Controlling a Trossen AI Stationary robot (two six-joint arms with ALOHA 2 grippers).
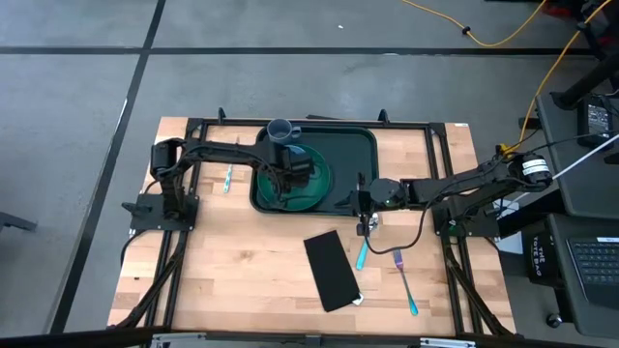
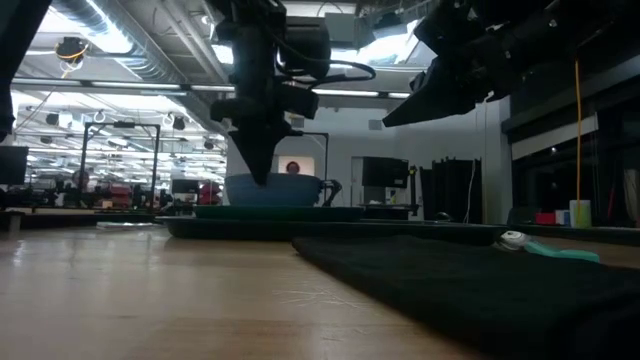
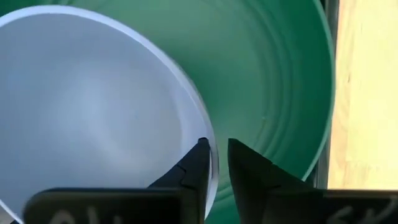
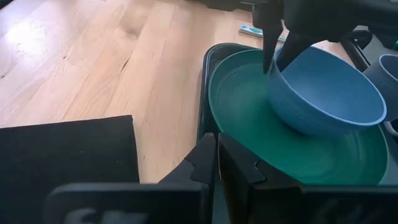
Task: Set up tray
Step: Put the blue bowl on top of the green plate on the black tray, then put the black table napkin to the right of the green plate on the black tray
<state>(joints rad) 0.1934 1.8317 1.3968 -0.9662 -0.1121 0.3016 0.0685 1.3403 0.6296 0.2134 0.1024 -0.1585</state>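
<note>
We see the left claw (image 1: 283,177) near the centre of the overhead frame, pinching the rim of a pale blue bowl (image 4: 323,93); its fingertips (image 3: 200,163) straddle the thin wall, one inside and one outside. The bowl sits on a round green plate (image 4: 249,118), and the plate lies in the tray (image 1: 363,145). The right claw (image 1: 365,205) hangs just right of centre, at the tray's lower right corner, with its fingers nearly together and nothing between them.

A blue mug (image 1: 280,130) stands at the tray's upper left edge. Below the tray lies a black napkin (image 1: 332,270), with a teal utensil (image 1: 361,255) and a fork (image 1: 404,280) to its right, and another teal utensil (image 1: 227,178) left of the tray.

The counter (image 1: 232,261) is pale wood planking inside a black frame, set on a grey floor. From the low camera, a wide, ceiling-lit workshop stretches behind.

The tray sits in the upper middle of the counter, its long axis running left to right across the overhead frame. It is dark green, rectangular, round-cornered, with a raised rim.
</note>
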